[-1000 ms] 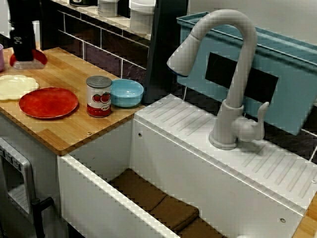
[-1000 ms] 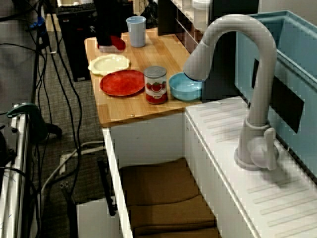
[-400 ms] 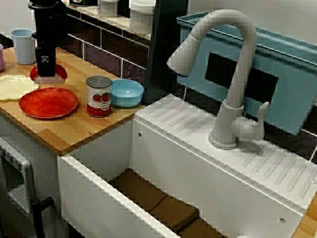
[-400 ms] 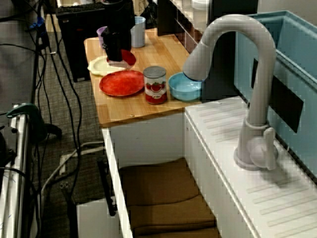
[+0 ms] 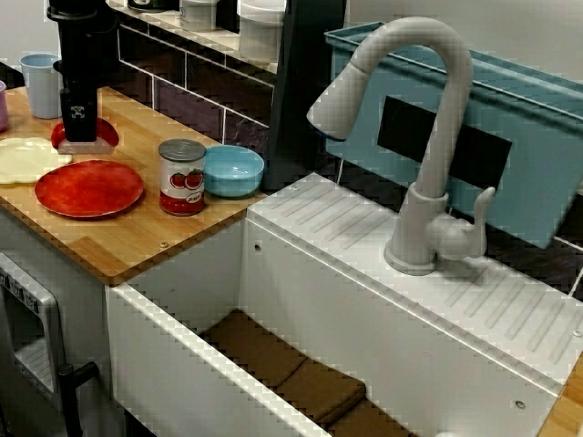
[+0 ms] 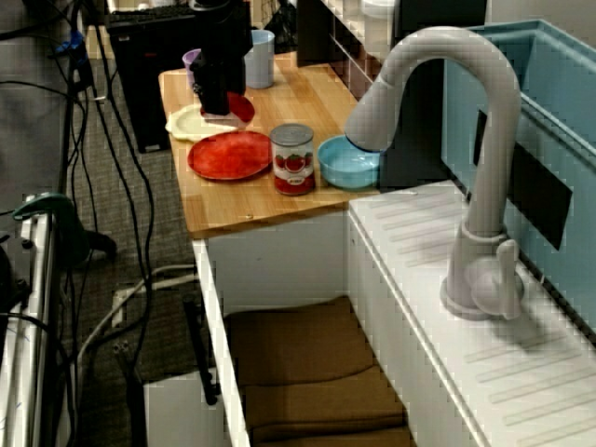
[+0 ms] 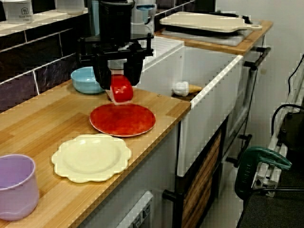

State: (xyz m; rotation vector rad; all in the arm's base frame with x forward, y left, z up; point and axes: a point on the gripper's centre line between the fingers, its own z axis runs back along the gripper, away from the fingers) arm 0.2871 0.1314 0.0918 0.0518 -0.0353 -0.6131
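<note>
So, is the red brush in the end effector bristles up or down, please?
Down: in the view from the counter's end, the red brush sits bristles-down in the end effector, near the red plate.

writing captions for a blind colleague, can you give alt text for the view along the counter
A black robot arm has its jaws closed on a red brush just beyond a red plate on a wooden counter. A cream plate and lilac cup sit nearer, a blue bowl behind.
</note>
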